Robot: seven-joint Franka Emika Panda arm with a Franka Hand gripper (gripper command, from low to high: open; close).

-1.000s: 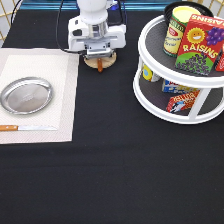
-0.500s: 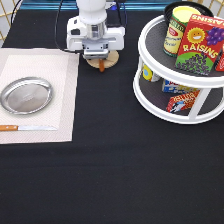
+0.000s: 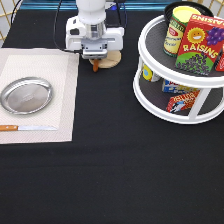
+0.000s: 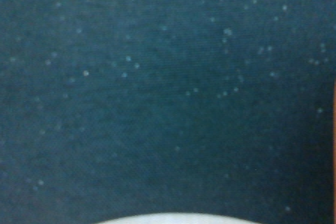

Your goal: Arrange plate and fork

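Note:
My gripper [image 3: 95, 60] is low over the black cloth at the exterior view's top centre, right at the edge of the round tan wooden coaster [image 3: 111, 59]. It is shut on the fork [image 3: 95, 66], whose orange-brown handle end sticks out below the hand; its tines are hidden. The shiny silver plate [image 3: 26, 95] lies on the beige placemat [image 3: 60, 80] at the exterior view's left, well apart from the gripper. The wrist view shows black cloth and a pale curved edge [image 4: 180, 219].
A knife [image 3: 27, 128] with a wooden handle lies on the placemat below the plate. A white two-tier turntable [image 3: 150, 100] with cans and a raisin box [image 3: 197, 47] stands at the exterior view's right.
The hand has stayed nearly in place and closed on the fork. Plate and knife have not moved; the coaster has slid slightly toward the exterior view's right.

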